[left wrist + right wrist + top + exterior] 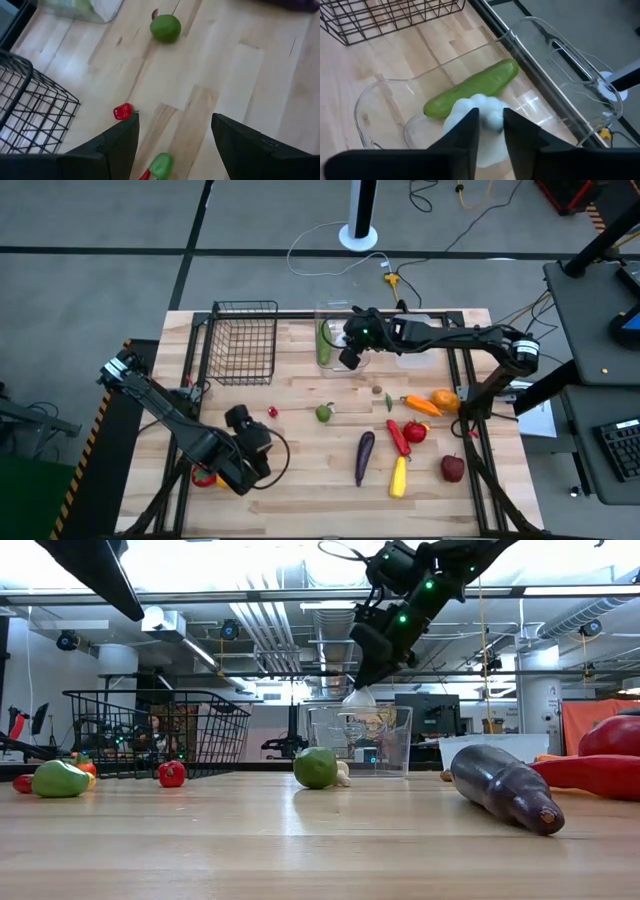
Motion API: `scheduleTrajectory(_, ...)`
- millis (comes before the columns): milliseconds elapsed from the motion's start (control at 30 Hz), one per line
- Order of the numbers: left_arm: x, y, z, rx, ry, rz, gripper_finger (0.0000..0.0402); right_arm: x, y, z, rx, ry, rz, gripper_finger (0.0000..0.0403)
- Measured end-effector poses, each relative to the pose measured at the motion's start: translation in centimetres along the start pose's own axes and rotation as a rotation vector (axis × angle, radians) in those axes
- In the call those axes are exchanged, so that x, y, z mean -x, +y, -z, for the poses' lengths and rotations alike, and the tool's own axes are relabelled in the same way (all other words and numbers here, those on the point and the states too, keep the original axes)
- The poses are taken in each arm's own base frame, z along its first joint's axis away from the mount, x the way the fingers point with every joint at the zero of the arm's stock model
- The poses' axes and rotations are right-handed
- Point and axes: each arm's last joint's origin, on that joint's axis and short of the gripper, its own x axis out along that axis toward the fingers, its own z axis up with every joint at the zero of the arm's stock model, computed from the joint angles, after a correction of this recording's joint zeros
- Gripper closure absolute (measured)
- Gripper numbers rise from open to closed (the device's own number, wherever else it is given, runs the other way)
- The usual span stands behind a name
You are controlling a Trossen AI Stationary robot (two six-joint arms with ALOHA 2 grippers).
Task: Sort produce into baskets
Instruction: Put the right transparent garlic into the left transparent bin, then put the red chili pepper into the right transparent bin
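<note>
- Fingers (465,131) of your right gripper (487,127) pinch the garlic (475,112) above the clear bin (560,55), over its cucumber (470,90).
- Garlic is light, papery and lumpy, so hold its widest part gently.
- Left gripper (172,135) waits spread beside the wire basket (243,340).

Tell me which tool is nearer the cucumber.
Right. The right tool, holding the garlic, hangs just above the cucumber in the clear bin. The left tool sits far across the table.

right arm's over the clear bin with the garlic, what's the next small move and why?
Probably open the fingers and let go. The right gripper is shut on the white garlic directly above the clear bin, where the cucumber already lies. The low view shows the garlic at about rim height, so lowering slightly first may soften the drop. The left gripper waits open over the table.
</note>
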Motion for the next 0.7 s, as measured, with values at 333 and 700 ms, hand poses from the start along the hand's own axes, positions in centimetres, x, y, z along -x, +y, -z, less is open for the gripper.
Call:
scheduleTrajectory(333,-0.7,-0.7,0.3,-0.163,0.045,0.009,0.017,1.2,0.7,-0.2,-0.031,-0.013,-0.035,0.024)
scheduleTrajectory(700,-2.1,-0.1,0.4,-0.465,0.111,0.032,0.017,5.1,5.3,0.4,0.004,0.01,-0.172,0.0232)
